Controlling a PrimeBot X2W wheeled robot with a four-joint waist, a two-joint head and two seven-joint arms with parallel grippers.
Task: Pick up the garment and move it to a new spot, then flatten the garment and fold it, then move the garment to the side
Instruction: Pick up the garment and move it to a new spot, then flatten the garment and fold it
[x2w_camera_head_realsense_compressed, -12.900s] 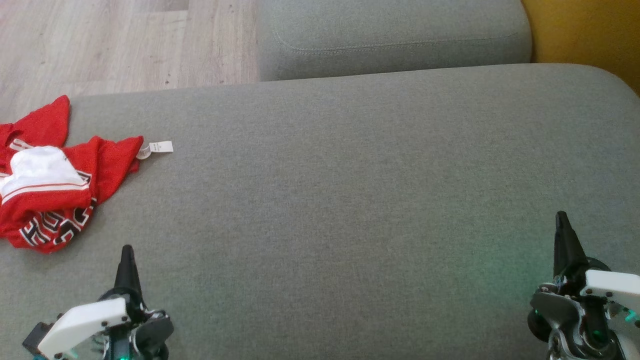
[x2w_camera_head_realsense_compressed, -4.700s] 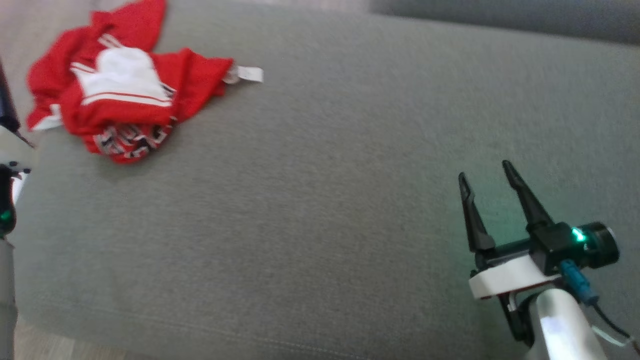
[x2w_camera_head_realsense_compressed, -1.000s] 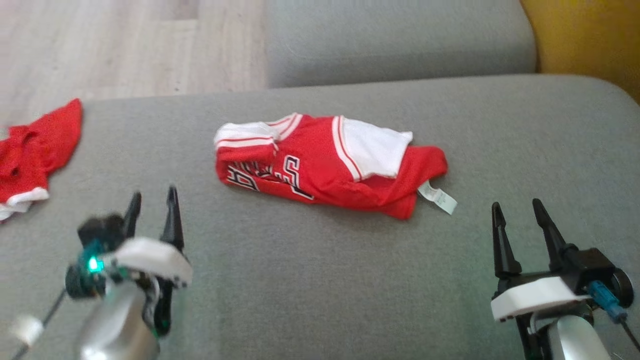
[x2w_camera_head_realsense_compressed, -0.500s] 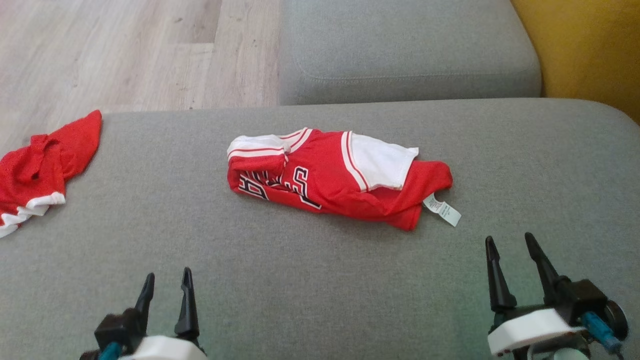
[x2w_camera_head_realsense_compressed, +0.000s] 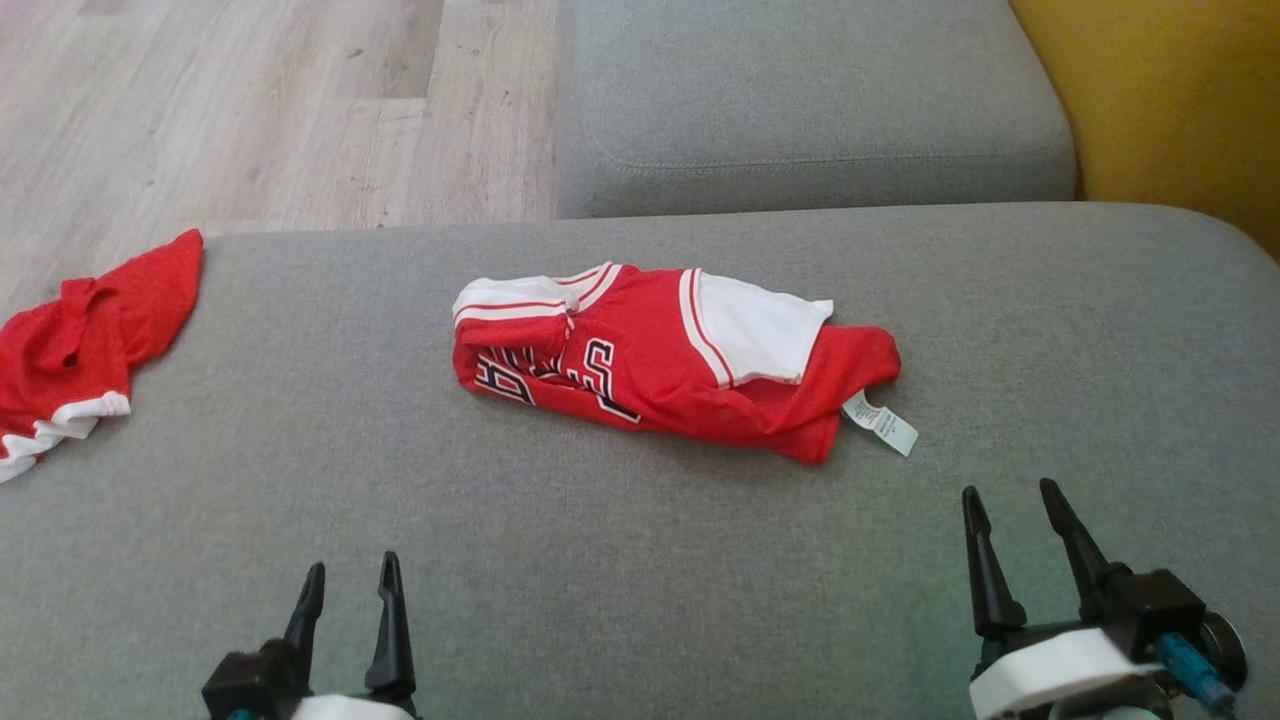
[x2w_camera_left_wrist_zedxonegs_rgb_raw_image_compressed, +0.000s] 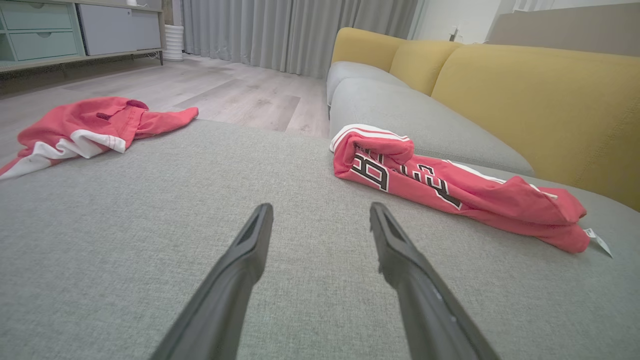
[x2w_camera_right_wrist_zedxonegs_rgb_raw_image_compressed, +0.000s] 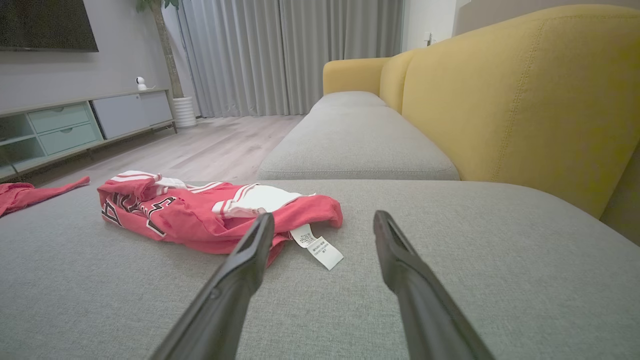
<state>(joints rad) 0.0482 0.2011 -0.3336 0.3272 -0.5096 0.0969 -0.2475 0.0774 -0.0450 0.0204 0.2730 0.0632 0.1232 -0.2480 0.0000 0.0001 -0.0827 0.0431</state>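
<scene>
Red jersey (x2w_camera_head_realsense_compressed: 660, 365) bunched mid-cushion (x2w_camera_head_realsense_compressed: 640, 560), left gripper (x2w_camera_head_realsense_compressed: 348, 580) and right gripper (x2w_camera_head_realsense_compressed: 1008, 500) both spread, holding nothing, 2nd red garment (x2w_camera_head_realsense_compressed: 70, 350) at far left.

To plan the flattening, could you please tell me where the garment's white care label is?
In the head view, the white care label lies on the grey sofa cushion at the right end of the crumpled red-and-white jersey, beyond the right tool.
</scene>
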